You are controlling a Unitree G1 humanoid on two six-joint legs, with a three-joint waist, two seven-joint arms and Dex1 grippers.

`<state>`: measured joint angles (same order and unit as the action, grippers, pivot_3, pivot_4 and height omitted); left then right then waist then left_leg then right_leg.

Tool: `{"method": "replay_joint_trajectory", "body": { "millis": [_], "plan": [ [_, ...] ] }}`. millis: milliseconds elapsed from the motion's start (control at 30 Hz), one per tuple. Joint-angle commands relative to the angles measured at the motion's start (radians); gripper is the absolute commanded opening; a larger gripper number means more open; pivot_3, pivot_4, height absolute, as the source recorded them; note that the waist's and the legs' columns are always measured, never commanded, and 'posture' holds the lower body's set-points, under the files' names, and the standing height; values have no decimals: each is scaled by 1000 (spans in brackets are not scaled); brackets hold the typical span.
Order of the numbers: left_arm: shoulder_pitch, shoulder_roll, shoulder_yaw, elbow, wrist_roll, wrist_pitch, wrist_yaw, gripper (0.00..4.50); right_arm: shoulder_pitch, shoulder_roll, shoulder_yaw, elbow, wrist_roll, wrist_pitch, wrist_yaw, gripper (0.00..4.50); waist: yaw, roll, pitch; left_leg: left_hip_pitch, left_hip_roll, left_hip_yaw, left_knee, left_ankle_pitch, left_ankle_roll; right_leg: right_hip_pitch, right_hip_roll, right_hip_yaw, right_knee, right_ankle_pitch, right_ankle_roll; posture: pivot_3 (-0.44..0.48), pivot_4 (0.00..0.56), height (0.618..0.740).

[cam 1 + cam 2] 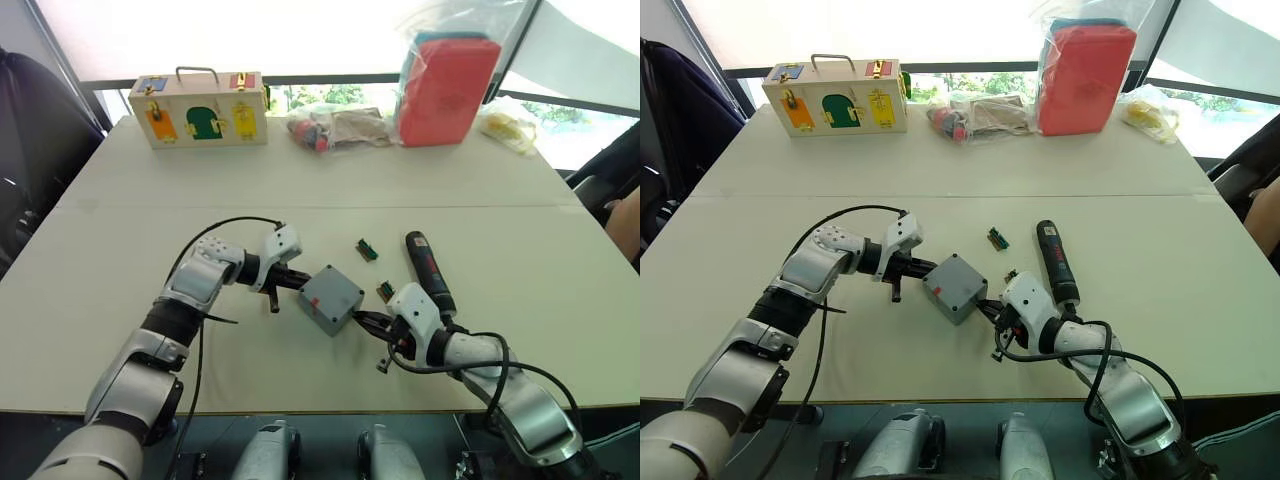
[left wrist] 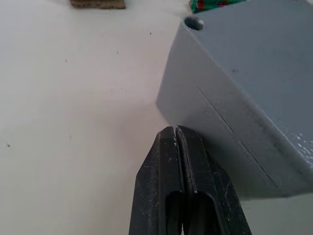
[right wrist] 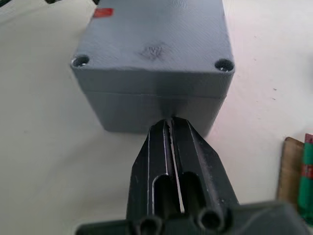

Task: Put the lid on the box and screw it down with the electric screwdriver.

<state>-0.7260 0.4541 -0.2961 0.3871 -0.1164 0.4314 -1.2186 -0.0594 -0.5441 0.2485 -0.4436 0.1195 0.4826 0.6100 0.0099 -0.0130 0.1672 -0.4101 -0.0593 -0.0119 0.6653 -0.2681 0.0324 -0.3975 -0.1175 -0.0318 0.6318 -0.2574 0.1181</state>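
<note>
The screwdriver [image 1: 429,272], a black stick with a red label, lay flat on the table [image 1: 300,190] just right of the box [image 1: 331,299], its long axis running away from the robot and untouched. The left gripper [image 2: 175,133] and right gripper [image 3: 169,122] were both clenched tight and empty, tips pressed to opposite sides of the box. The matte grey plastic box sat skewed mid-table, the lid [image 3: 154,41] on it showing recessed corner holes.
</note>
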Motion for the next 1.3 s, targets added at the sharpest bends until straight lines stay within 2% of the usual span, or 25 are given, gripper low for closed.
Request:
{"method": "replay_joint_trajectory", "body": {
  "millis": [33,400,833,1033,1100,1300],
  "plan": [
    [30,8,19,-114,-33,50,2,0,-65,32,22,29,-12,-58,15,66,0,0,0,0,0,0,0,0,0,0,0,0,0,0,0,0,150,740],
    [128,75,80,-313,-69,177,52,0,-192,80,42,198,-39,-148,69,66,1,1,0,0,0,0,0,1,-1,0,0,0,0,1,-1,0,150,740],
    [165,83,100,-323,-80,178,96,0,-205,64,2,220,-50,-175,97,66,1,1,0,0,0,0,0,1,-1,-1,0,0,0,1,-1,0,150,740],
    [146,115,235,-349,-171,219,131,0,-116,20,-157,43,32,-78,72,66,3,1,1,0,0,0,0,1,-2,-1,-1,1,0,1,-1,0,150,740],
    [118,159,268,-377,-212,257,103,0,-69,10,-237,-62,97,-6,61,66,3,1,1,0,0,0,0,1,-2,-1,-1,1,0,1,-1,0,150,740],
    [33,225,237,-468,-322,362,5,0,-50,73,-409,-155,264,188,-42,66,3,1,1,0,1,-1,-1,1,-2,-1,-1,1,0,1,-2,0,150,740]
  ]
}}
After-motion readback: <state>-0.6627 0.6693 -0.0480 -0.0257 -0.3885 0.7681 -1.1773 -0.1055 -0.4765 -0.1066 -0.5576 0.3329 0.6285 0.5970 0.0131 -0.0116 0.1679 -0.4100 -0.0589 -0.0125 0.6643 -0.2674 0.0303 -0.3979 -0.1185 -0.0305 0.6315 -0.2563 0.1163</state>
